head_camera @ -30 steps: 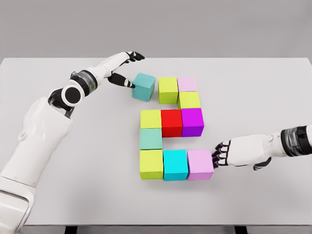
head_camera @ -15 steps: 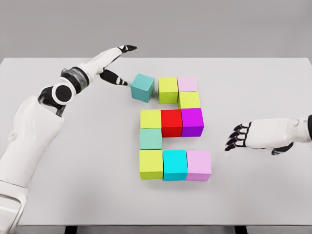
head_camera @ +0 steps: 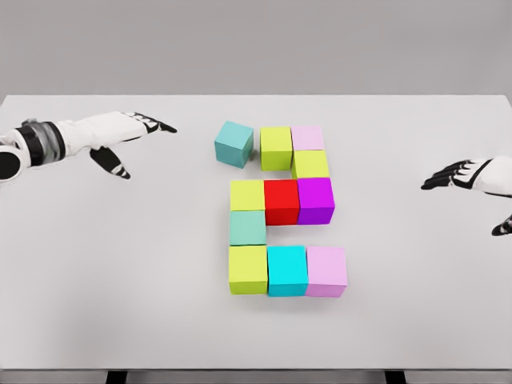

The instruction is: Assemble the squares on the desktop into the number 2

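Observation:
Coloured cubes lie on the white table [head_camera: 120, 264] in the shape of a 2. The top row holds a teal cube [head_camera: 234, 144], slightly rotated and a bit apart, a lime cube [head_camera: 276, 147] and a pale pink cube [head_camera: 308, 137]. Below sit a lime cube [head_camera: 310, 165], then a lime [head_camera: 247, 194], red [head_camera: 282, 201] and purple cube [head_camera: 315, 200]. A green-teal cube [head_camera: 247, 227] links to the bottom row: lime [head_camera: 248, 269], cyan [head_camera: 287, 270], pink [head_camera: 326, 271]. My left hand [head_camera: 132, 136] is open at the far left. My right hand [head_camera: 468, 180] is open at the far right edge.
A plain grey wall stands behind the table. The table's front edge runs along the bottom of the view, with two dark legs showing under it.
My left hand has drawn back leftward from the teal cube. My right hand has pulled away rightward from the bottom pink cube to the picture's edge. The cubes stay put.

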### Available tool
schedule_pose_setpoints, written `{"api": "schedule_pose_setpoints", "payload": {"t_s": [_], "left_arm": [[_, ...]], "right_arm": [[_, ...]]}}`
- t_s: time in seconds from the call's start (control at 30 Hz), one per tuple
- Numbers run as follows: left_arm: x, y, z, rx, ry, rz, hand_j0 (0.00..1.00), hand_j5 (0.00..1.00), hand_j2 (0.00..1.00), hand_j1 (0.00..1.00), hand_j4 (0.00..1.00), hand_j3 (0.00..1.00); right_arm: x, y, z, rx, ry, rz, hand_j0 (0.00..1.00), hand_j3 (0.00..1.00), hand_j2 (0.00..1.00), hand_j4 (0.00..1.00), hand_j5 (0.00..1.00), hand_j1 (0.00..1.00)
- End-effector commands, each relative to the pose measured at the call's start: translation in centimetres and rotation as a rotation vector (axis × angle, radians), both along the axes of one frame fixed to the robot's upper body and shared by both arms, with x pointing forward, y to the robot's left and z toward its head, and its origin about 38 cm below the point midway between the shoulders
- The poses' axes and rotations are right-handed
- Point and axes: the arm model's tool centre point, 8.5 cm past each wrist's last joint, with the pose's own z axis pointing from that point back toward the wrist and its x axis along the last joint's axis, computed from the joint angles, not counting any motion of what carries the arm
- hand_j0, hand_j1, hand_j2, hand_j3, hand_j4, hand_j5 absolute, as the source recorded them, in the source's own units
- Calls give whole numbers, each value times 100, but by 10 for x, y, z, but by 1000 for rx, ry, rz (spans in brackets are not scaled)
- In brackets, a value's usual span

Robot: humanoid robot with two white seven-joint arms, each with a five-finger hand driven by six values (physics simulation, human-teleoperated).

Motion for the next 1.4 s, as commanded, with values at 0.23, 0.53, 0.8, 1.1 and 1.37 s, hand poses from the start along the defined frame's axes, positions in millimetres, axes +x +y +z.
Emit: {"api": "schedule_pose_setpoints", "payload": {"t_s": [0.23, 0.53, 0.8, 1.1, 1.37], "left_arm": [[6, -22, -15, 131, 66, -93, 100, 100, 100, 100, 100, 100], [35, -42, -18, 149, 65, -53, 100, 100, 100, 100, 100, 100], [41, -53, -15, 134, 61, -60, 100, 100, 100, 100, 100, 100], [50, -61, -25, 144, 84, -39, 100, 100, 100, 100, 100, 100], [50, -69, -30, 141, 93, -56, 100, 100, 100, 100, 100, 100]], "right_arm": [[-5, 15, -17, 83, 36, 17, 100, 100, 100, 100, 100, 100], [-13, 26, -24, 95, 59, 51, 100, 100, 100, 100, 100, 100], [-12, 35, -30, 123, 62, 64, 100, 100, 100, 100, 100, 100], [-12, 36, -32, 128, 65, 64, 100, 100, 100, 100, 100, 100], [-12, 38, -34, 133, 66, 70, 100, 100, 100, 100, 100, 100]]}}
